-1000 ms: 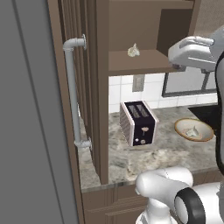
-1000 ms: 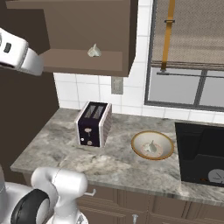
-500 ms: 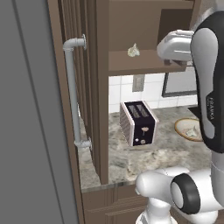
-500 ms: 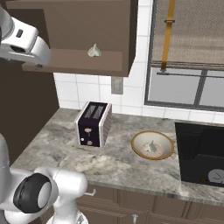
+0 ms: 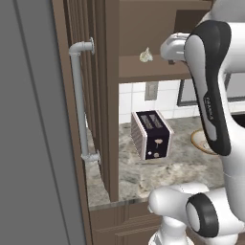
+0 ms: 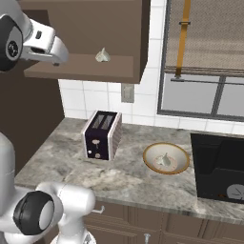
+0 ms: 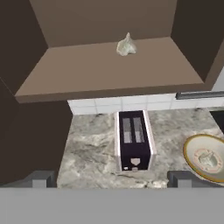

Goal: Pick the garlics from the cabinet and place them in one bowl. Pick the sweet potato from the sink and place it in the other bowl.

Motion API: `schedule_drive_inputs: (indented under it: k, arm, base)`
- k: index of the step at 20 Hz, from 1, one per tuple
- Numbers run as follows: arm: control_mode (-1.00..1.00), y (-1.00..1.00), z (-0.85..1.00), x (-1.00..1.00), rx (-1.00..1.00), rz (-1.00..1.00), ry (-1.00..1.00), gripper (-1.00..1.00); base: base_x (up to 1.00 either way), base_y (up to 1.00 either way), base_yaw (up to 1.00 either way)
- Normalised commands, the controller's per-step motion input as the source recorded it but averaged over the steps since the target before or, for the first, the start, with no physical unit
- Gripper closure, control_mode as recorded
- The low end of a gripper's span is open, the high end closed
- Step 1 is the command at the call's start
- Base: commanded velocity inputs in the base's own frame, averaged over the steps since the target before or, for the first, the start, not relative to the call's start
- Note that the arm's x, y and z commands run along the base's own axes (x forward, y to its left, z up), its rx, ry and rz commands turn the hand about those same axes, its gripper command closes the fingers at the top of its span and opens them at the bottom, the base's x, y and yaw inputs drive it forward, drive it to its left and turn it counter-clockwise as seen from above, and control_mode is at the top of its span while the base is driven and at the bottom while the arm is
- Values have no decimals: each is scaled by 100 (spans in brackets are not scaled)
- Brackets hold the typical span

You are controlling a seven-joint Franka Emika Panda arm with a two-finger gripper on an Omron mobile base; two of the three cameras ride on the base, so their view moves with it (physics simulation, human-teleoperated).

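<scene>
**Spread gripper faces the cabinet shelf with one garlic on it**

At the far left of the left base view stands a plain grey panel, beside a brown wooden door with a pipe handle point(image 5: 80, 100). Next comes the dark brown cabinet point(image 6: 90, 69), whose open shelf carries one garlic point(image 7: 126, 45), sitting upright toward the back of the shelf, right of its middle. In the hand view the gripper point(image 7: 111, 179) points at this shelf from in front, its two dark fingertips point(image 7: 40, 178) set wide apart with nothing between them; it is well apart from the bulb. Below the shelf, on the marbled counter point(image 6: 128, 176), stands a toaster point(image 6: 101, 135) with dark front and pale sides, slots up. Right of the toaster lies the tan bowl point(image 6: 151, 153), and a second garlic point(image 6: 165, 160) rests inside it, near the centre. Further right, the black sink point(image 6: 217, 167) is sunk into the counter, with a pale round tray piece point(image 6: 234, 190) at its lower edge. Behind it a window point(image 6: 205, 95) with a woven blind point(image 6: 214, 33) fills the wall
</scene>
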Motion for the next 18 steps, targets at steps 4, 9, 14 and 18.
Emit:
schedule_drive_inputs:
  k: [4, 9, 14, 18]
  arm:
    - [-100, 0, 0, 3, 0, 4, -29, -100]
    - [-100, -4, 0, 45, 0, 5, -8, -100]
    - [-100, -12, 0, 44, 0, 3, -2, -100]
    - [-100, -25, 0, 47, 0, 0, 2, -100]
  base:
    - [0, 0, 0]
    - [0, 0, 0]
    - [0, 0, 0]
    - [0, 0, 0]
